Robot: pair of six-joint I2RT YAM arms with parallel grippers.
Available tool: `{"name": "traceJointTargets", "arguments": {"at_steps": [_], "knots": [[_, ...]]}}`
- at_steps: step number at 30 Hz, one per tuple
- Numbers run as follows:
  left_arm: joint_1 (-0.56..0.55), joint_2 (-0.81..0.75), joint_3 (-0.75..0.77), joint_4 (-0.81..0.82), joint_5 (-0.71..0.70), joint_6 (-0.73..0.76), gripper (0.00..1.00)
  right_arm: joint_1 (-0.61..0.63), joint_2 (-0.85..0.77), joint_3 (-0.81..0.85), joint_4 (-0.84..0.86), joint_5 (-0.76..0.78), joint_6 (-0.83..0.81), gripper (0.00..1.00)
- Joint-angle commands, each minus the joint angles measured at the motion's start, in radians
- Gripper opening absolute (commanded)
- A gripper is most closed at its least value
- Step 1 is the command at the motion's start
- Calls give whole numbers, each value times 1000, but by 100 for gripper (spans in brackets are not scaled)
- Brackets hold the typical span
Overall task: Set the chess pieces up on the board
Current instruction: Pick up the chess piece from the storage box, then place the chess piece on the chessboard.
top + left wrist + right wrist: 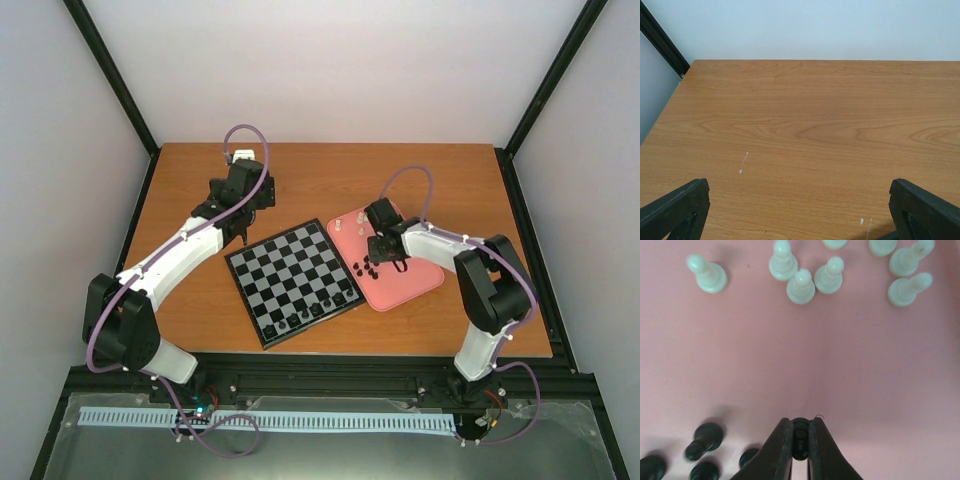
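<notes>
The board point(270, 272) lies tilted at the table's middle, with a few black chess pieces point(316, 311) standing along its near edge. My right gripper point(800, 440) hangs low over the pink tray point(840, 365) and is shut on a black chess piece point(800, 432) pinched between its fingertips. More black pieces point(705, 437) stand to its left, and several cream-white pieces point(801, 287) stand further away on the tray. My left gripper point(800, 215) is open over bare wood beyond the board's far left corner, with nothing between its fingers point(675, 207).
The pink tray point(415, 280) sits right of the board, touching its right corner. A black frame edges the table point(200, 180), with white walls behind and at both sides. The left arm point(170, 260) reaches along the board's left side.
</notes>
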Motion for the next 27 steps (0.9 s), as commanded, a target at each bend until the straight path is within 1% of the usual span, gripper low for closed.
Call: {"name": "traceJointTargets", "arguments": {"at_steps": [1, 6, 9, 12, 22, 27], "knots": [[-9, 5, 41, 21, -12, 19, 100, 2, -124, -4, -21, -49, -5, 4], [-9, 17, 46, 16, -25, 18, 100, 113, -203, 3, -61, -68, -17, 4], [-9, 25, 52, 12, -33, 20, 100, 194, -208, 5, -65, -71, -10, 4], [-9, 33, 59, 6, -31, 17, 100, 245, -187, 13, -68, -70, -2, 4], [-9, 29, 56, 4, -29, 17, 100, 313, -139, 8, -66, -125, 20, 5], [-9, 34, 54, 6, -27, 17, 100, 326, -119, -1, -46, -174, 26, 5]]}}
